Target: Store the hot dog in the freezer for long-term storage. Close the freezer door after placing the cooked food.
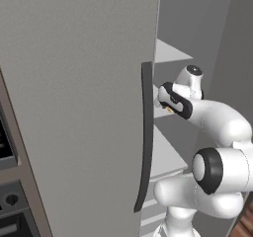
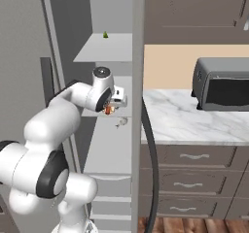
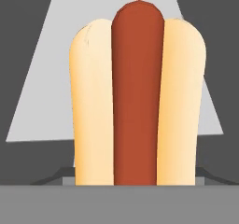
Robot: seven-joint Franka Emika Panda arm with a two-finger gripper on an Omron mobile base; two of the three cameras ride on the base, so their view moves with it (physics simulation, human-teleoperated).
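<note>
The hot dog (image 3: 137,101), a tan bun with a red-brown sausage, stands upright and close in the hand view, held at its lower end. My gripper (image 2: 113,106) is shut on it inside the open freezer (image 2: 104,50), just above a white middle shelf (image 2: 109,152). A small piece of the hot dog (image 2: 109,110) shows under the hand. In the left base view my gripper (image 1: 166,106) is just past the closed door's handle. The freezer door (image 2: 138,57) stands open, seen edge-on to the right of the arm, with its dark bar handle (image 2: 151,159).
The wider grey door (image 1: 74,107) to the left is closed, its dark handle (image 1: 147,132) close to my forearm. A small green item (image 2: 105,34) sits on the upper shelf. A grey toaster oven (image 2: 223,84) stands on the marble counter (image 2: 189,123) at the right.
</note>
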